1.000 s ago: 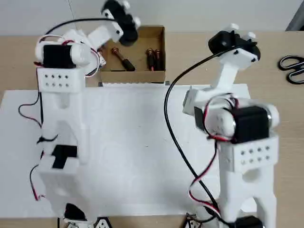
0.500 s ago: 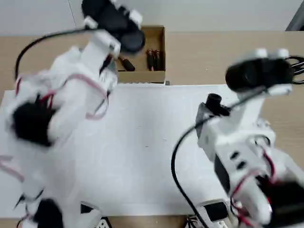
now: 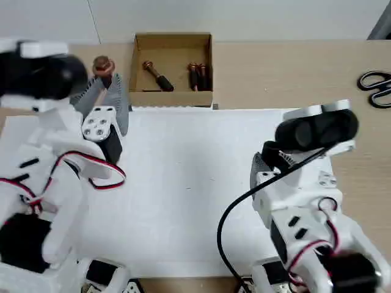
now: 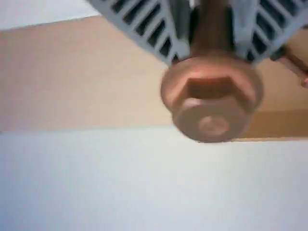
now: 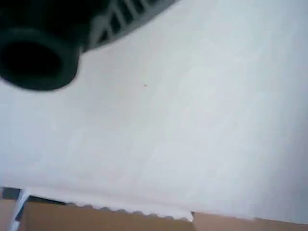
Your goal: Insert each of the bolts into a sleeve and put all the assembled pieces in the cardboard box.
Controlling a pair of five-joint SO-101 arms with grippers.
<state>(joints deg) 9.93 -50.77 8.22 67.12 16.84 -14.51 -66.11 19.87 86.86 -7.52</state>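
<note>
The left gripper point(image 3: 105, 78) is clamped on a copper-coloured bolt point(image 3: 103, 64). Its two grey ribbed fingers point(image 3: 119, 101) close on the shank, and the head sticks out past the fingertips. In the left wrist view the bolt point(image 4: 211, 101) shows a hexagonal head on a round flange, with a small round dimple in the middle of the end face (the shank disappears up between the fingers).

The bolt is held off the table, just outside the cardboard box point(image 3: 171, 97), beside the side wall that faces the left arm.

Inside the box lie assembled pieces, each with a copper head at one end and a dark sleeve along the rest. One piece point(image 3: 157, 74) lies slantwise near the middle of the box floor. A pair point(image 3: 198, 75) lies side by side against the opposite wall.

The right gripper point(image 3: 267, 162) is well apart from the box, over the white paper sheet point(image 3: 183, 183) that starts at the box's front wall. It grips a black sleeve point(image 5: 38, 57), a short tube whose round open end faces the right wrist camera, with one grey ribbed finger point(image 5: 125, 17) just beside it. The sleeve hangs above the sheet without touching it.

A pair of scissors point(image 3: 376, 85) lies on the bare wooden table point(image 3: 275, 73), far from the box on the right arm's side.
</note>
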